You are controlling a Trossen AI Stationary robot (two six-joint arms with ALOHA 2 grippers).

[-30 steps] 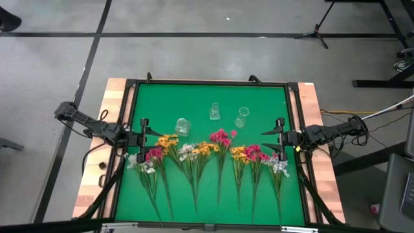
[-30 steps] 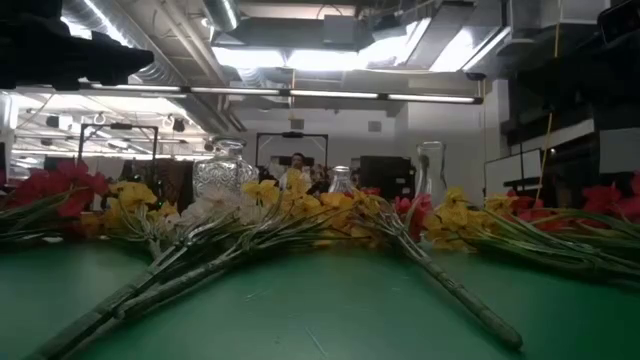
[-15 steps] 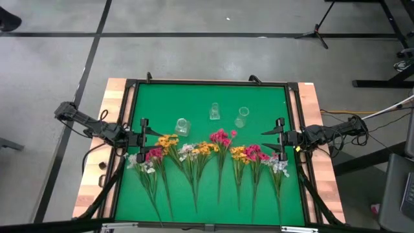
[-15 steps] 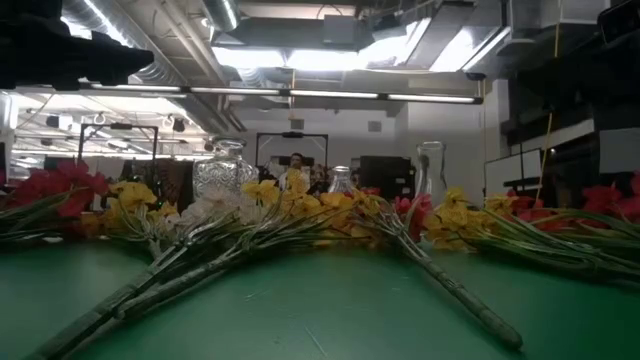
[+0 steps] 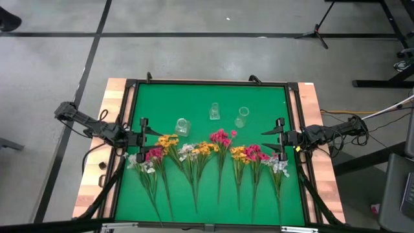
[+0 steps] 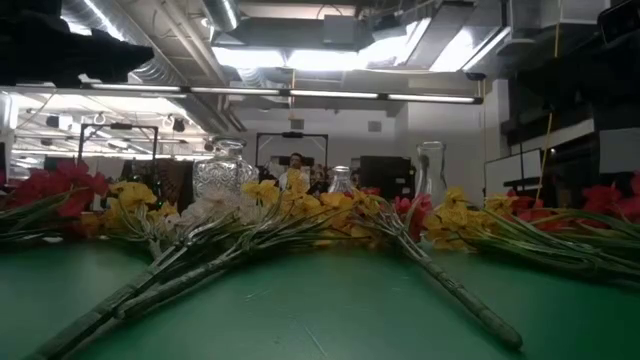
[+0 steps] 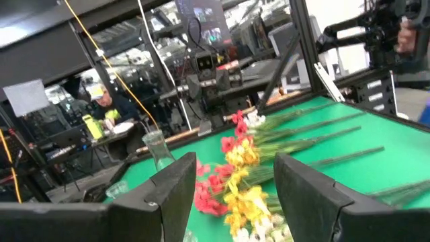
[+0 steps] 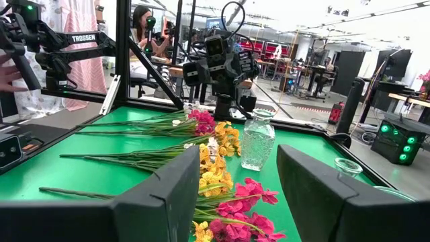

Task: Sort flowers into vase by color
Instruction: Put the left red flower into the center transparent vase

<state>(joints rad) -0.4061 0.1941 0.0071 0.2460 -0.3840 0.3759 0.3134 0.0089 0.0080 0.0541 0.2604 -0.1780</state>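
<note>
At the left edge of the green bench (image 5: pixel 207 94) the left end effector (image 5: pixel 143 134) hovers with its fingers apart and nothing between them, pointing inward across the mat. Just beside its tips begins the row of flowers (image 5: pixel 207 155), lying flat with blossoms toward the middle of the bench and green stems running toward the near edge. The leftmost sprigs, magenta, white and yellow-orange, lie right next to that end effector; whether they touch it cannot be told. Beyond the blossoms, three clear glass vases stand apart from the flowers: a round vase (image 5: pixel 182 126), a small vase (image 5: pixel 214 112) and a tall vase (image 5: pixel 242 117). At the right edge the right end effector (image 5: pixel 280 134) faces inward, its fingers likewise apart and empty, with the rightmost pink and white sprigs just beside it.
</note>
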